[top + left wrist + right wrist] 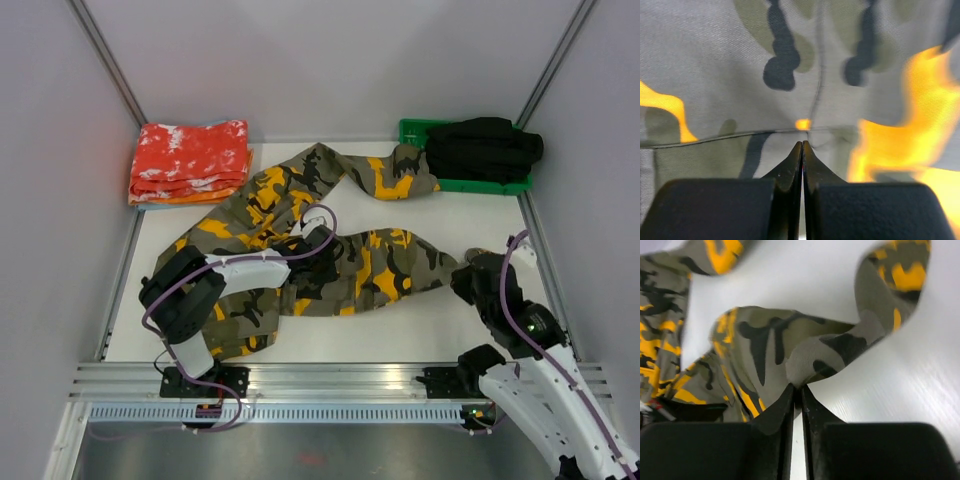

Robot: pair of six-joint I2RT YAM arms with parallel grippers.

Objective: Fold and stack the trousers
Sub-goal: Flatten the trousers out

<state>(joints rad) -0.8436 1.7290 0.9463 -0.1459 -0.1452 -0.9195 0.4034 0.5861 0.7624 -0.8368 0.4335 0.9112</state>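
Observation:
The camouflage trousers (370,265) lie spread over the white table, one leg running to the back right and the other toward the right. My left gripper (318,232) sits on their middle. In the left wrist view its jaws are shut (802,144), with the cloth (790,60) puckered at the tips beside a seam. My right gripper (468,262) is at the end of the nearer leg. The right wrist view shows it (797,389) shut on a raised fold of that leg's edge (805,355), well above the table.
A stack of red-orange speckled folded cloths (190,160) lies at the back left. A black garment (485,148) rests on a green tray (410,130) at the back right. Grey walls enclose the table on three sides, and a metal rail (330,375) runs along its near edge.

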